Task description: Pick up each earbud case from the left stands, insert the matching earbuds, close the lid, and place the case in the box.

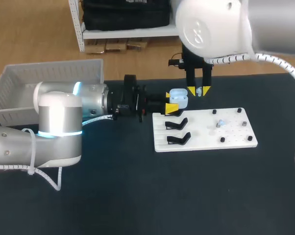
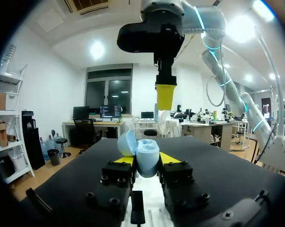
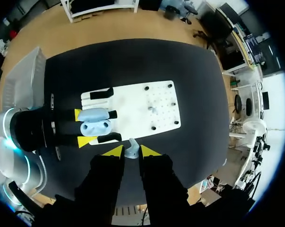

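- We have two grippers at work over the black table (image 1: 137, 196).
- Our left gripper (image 1: 171, 101) holds one light blue earbud case (image 1: 179, 97) tight between its two yellow tips. The case is up in the air, over the far left corner of the white board (image 1: 235, 134).
- The case lid (image 2: 127, 142) stands open.
- Our right gripper (image 1: 199, 91) hangs just beside the case. Its tips are close together and pinch one small earbud (image 3: 130, 150).
- We count two earbuds in all. The second earbud (image 1: 220, 123) lies on the board among small black pegs.
- Two black stands (image 1: 177, 122) (image 1: 178, 139) lie in plain sight on the board's left side.
- One white box (image 1: 49, 66) sits at the table's far left, well apart from the case.
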You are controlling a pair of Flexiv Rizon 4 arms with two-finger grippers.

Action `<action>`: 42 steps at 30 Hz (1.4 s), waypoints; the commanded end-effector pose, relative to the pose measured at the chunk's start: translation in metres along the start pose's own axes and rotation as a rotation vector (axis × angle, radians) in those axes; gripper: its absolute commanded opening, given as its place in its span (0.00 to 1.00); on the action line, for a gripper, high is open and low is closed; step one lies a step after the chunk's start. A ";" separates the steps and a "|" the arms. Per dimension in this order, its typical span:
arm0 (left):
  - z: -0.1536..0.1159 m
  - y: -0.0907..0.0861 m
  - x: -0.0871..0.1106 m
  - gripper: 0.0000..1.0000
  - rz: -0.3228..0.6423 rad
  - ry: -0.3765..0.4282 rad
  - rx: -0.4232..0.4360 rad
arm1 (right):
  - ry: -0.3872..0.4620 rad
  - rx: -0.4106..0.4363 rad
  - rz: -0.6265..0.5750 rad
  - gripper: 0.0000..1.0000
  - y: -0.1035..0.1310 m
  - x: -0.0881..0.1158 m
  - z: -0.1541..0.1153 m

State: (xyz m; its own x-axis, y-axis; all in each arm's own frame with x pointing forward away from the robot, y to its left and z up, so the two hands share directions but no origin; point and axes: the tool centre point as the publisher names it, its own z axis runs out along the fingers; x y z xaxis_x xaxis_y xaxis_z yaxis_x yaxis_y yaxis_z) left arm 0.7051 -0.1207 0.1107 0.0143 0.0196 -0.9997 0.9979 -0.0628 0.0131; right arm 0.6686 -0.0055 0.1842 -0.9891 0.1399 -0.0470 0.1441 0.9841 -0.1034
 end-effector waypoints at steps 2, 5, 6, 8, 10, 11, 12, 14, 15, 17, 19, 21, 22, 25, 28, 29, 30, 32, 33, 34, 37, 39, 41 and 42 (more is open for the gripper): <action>0.000 0.000 0.002 0.00 0.004 -0.005 -0.001 | -0.015 -0.002 0.020 0.00 0.003 0.002 0.001; 0.000 0.000 0.002 0.00 0.004 -0.005 -0.001 | -0.003 0.009 0.076 0.00 0.011 0.004 0.003; 0.000 0.000 0.002 0.00 0.004 -0.005 -0.001 | 0.011 0.024 0.111 0.00 0.012 0.002 0.003; 0.000 0.000 0.002 0.00 0.004 -0.005 -0.001 | 0.040 0.032 0.176 0.00 0.013 -0.002 0.006; 0.000 0.000 0.002 0.00 0.004 -0.005 -0.001 | 0.099 0.001 0.260 0.00 0.013 -0.008 0.007; 0.000 0.000 0.002 0.00 0.004 -0.005 -0.001 | 0.110 -0.011 0.288 0.00 0.013 -0.010 0.007; 0.000 0.000 0.002 0.00 0.004 -0.005 -0.001 | 0.118 -0.036 0.303 0.00 0.013 -0.012 0.006; 0.000 0.000 0.002 0.00 0.004 -0.005 -0.001 | 0.142 -0.059 0.331 0.00 0.013 -0.013 0.005; 0.000 0.000 0.002 0.00 0.004 -0.005 -0.001 | 0.140 -0.075 0.337 0.00 0.012 -0.014 0.004; 0.000 0.000 0.002 0.00 0.004 -0.005 -0.001 | 0.140 -0.075 0.337 0.00 0.012 -0.014 0.004; 0.000 0.000 0.002 0.00 0.004 -0.005 -0.001 | 0.140 -0.075 0.337 0.00 0.012 -0.014 0.004; 0.000 0.000 0.002 0.00 0.004 -0.005 -0.001 | 0.140 -0.075 0.337 0.00 0.012 -0.014 0.004; 0.000 0.000 0.002 0.00 0.004 -0.005 -0.001 | 0.140 -0.075 0.337 0.00 0.012 -0.014 0.004; 0.000 0.000 0.002 0.00 0.004 -0.005 -0.001 | 0.140 -0.075 0.337 0.00 0.012 -0.014 0.004; 0.000 0.000 0.002 0.00 0.004 -0.005 -0.001 | 0.142 -0.077 0.332 0.00 0.013 -0.014 0.004; 0.000 0.000 0.002 0.00 0.004 -0.005 -0.001 | 0.142 -0.077 0.330 0.00 0.015 -0.014 0.003; 0.000 0.000 0.002 0.00 0.004 -0.005 -0.001 | 0.143 -0.078 0.328 0.00 0.016 -0.014 0.003; 0.000 0.000 0.002 0.00 0.004 -0.005 -0.001 | 0.144 -0.080 0.326 0.00 0.017 -0.014 0.002; 0.000 0.000 0.002 0.00 0.004 -0.005 -0.001 | 0.145 -0.081 0.325 0.00 0.018 -0.014 0.001; 0.000 0.000 0.002 0.00 0.004 -0.005 -0.001 | 0.146 -0.081 0.326 0.00 0.018 -0.014 0.001; 0.001 0.000 0.002 0.00 0.008 -0.006 -0.003 | 0.157 -0.089 0.340 0.00 0.019 -0.015 -0.001; 0.001 0.000 0.002 0.00 0.020 -0.004 -0.006 | 0.162 -0.092 0.344 0.00 0.020 -0.015 -0.001; 0.002 -0.001 0.003 0.00 0.026 -0.004 -0.008 | 0.165 -0.093 0.345 0.00 0.021 -0.014 -0.002; 0.003 -0.001 0.003 0.00 0.030 -0.006 -0.009 | 0.167 -0.093 0.346 0.00 0.022 -0.014 -0.003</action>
State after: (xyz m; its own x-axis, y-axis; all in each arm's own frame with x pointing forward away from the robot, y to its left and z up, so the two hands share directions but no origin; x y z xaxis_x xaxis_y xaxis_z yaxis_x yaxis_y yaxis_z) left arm 0.7051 -0.1214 0.1096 0.0398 0.0179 -0.9990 0.9973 -0.0621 0.0387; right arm 0.6843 0.0125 0.1837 -0.8765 0.4718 0.0962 0.4729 0.8810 -0.0123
